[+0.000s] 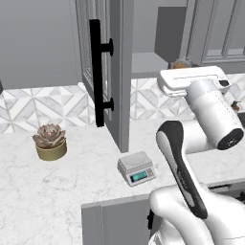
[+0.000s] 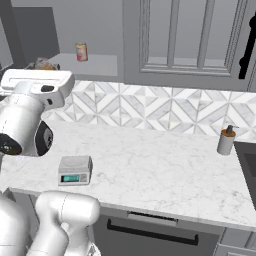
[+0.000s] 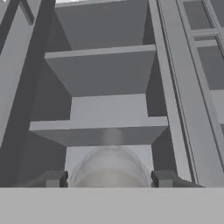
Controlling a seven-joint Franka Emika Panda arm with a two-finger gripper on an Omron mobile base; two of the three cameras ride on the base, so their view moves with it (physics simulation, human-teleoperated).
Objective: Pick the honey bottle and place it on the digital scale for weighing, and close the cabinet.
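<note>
The honey bottle [image 1: 180, 63] stands on the low shelf of the open cabinet, its amber body peeking out behind my white hand [image 1: 191, 80]; it also shows as the bottle [image 2: 44, 64] in the right base view. In the hand view its pale rounded top [image 3: 109, 166] sits between the fingers of my gripper [image 3: 109, 179], which is open, one fingertip [image 3: 53, 178] on each side. The digital scale [image 1: 137, 168] rests on the marble counter below, also seen as the scale [image 2: 75, 170]. The cabinet door [image 1: 115, 72] with its black bar handle [image 1: 97, 72] stands swung wide open.
A potted succulent [image 1: 50, 141] sits at the counter's left. A small can [image 2: 81, 51] stands further along the shelf. A tan bottle with a dark top [image 2: 226, 140] stands at the counter's right, beside a dark sink edge [image 2: 248, 165].
</note>
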